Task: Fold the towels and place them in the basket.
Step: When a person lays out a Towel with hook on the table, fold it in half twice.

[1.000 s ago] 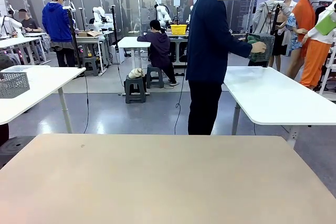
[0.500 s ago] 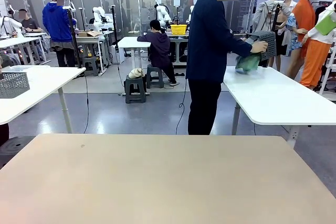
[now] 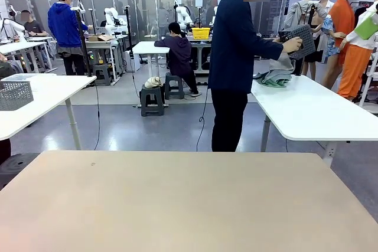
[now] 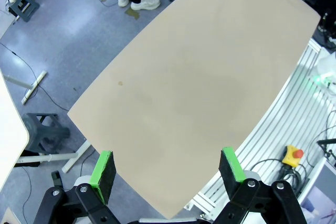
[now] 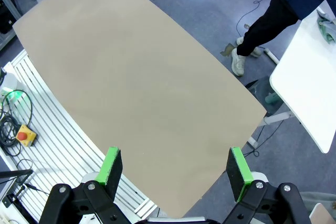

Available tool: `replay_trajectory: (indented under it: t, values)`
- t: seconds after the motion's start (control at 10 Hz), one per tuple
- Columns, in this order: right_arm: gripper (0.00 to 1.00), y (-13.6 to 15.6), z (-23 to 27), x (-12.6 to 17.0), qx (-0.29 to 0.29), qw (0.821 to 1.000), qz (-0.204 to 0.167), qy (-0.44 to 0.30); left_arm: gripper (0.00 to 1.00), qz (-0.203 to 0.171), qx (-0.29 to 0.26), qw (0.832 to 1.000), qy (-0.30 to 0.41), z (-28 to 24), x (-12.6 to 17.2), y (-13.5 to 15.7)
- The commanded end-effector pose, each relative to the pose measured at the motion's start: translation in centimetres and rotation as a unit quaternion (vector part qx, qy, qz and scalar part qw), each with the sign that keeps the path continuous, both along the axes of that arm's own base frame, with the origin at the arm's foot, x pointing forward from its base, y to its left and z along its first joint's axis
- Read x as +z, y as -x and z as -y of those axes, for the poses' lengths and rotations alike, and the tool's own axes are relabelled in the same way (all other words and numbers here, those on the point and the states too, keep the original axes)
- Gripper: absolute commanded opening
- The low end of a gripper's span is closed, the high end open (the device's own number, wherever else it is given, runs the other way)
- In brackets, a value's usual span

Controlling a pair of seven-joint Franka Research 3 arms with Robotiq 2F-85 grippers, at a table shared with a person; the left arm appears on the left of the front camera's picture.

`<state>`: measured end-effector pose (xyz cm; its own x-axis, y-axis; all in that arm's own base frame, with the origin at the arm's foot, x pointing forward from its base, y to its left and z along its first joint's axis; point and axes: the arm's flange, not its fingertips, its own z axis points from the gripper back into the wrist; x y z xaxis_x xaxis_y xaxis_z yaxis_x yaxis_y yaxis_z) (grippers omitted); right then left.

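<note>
A person in a dark jacket [image 3: 236,45] stands beyond my table side-on to me and tips the dark grey mesh basket [image 3: 298,41] over a white side table [image 3: 313,110]. Crumpled towels [image 3: 274,76], grey-green in tone, lie heaped on that side table under the basket. My left gripper [image 4: 167,174] hangs open high above the bare tan table [image 4: 194,77]. My right gripper [image 5: 174,172] is open too, high over the same tan table [image 5: 131,82]. Nothing is between either pair of green pads.
A paler grey mesh basket [image 3: 15,94] sits on a white table at the left. The person's legs and white shoes [image 5: 239,62] stand just past my table's far edge. A yellow emergency-stop box [image 4: 292,156] and cables lie on the slatted base beside my table.
The person raised and tipped the basket; the towels slid out of it and dropped onto the white side table. My grippers stayed where they were.
</note>
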<state>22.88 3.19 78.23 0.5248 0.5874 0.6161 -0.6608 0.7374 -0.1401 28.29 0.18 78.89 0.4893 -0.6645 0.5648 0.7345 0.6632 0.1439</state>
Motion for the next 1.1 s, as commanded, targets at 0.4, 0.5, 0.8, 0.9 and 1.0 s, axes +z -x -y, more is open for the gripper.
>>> replay_trajectory:
  t: [0.4, 0.5, 0.8, 0.9, 1.0]
  values:
    - [1.0, -0.17, 0.04, -0.12, 0.001, 1.0, 0.002, -0.003, 1.0, 0.001, -0.002, 1.0, 0.001, 0.02, 0.04, 0.06]
    - [1.0, -0.17, 0.04, -0.12, 0.001, 1.0, 0.002, -0.003, 1.0, 0.001, -0.002, 1.0, 0.001, 0.02, 0.04, 0.06]
    - [1.0, -0.17, 0.04, -0.12, 0.001, 1.0, 0.002, -0.003, 1.0, 0.001, -0.002, 1.0, 0.001, 0.02, 0.04, 0.06]
    - [1.0, -0.17, 0.04, -0.12, 0.001, 1.0, 0.002, -0.003, 1.0, 0.001, -0.002, 1.0, 0.001, 0.02, 0.04, 0.06]
    - [1.0, -0.17, 0.04, -0.12, 0.001, 1.0, 0.002, -0.003, 1.0, 0.001, -0.002, 1.0, 0.001, 0.02, 0.04, 0.06]
